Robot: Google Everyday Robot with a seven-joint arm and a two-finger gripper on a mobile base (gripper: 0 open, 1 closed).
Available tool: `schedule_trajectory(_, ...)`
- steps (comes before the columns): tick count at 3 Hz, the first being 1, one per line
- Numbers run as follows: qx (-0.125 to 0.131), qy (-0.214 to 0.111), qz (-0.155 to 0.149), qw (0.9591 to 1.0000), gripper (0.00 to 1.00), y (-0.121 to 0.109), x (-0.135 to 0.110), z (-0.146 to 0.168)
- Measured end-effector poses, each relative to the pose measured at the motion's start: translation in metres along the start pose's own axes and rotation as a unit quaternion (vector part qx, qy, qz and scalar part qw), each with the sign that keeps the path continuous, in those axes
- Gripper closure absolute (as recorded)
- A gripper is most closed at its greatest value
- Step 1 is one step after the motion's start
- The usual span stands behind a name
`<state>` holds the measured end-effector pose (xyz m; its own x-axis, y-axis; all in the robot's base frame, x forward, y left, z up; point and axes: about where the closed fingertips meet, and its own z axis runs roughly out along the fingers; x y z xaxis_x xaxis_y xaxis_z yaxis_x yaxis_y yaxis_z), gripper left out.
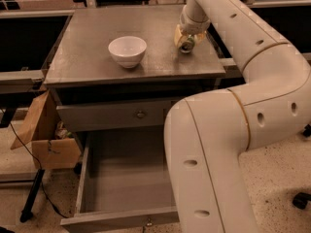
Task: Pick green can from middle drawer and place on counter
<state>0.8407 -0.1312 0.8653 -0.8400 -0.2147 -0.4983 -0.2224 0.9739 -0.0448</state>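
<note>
The gripper [186, 39] is low over the right rear part of the counter [87, 57]. Its pale yellowish fingers [178, 35] open around the green can [186, 44]. Only the can's silver top and a dark rim show between them; the body is mostly covered. The top tilts toward the camera, and whether the base touches the counter cannot be told. A white bowl [127, 51] sits well apart to the can's left. Below, the middle drawer [126, 178] stands pulled out, its grey floor bare where visible. The bulky white arm [252, 81] hides its right side, and the frame edge cuts off its front. A cardboard box [46, 135] leans beside the cabinet.
</note>
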Motion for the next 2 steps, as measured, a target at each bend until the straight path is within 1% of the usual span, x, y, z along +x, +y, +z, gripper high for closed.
schedule_trajectory(1,-0.002,-0.001,-0.002,1.0000,0.00,-0.0008,-0.0002,-0.0011)
schedule_trajectory(2,-0.002,-0.001,-0.002,1.0000,0.00,-0.0008,-0.0002,-0.0010)
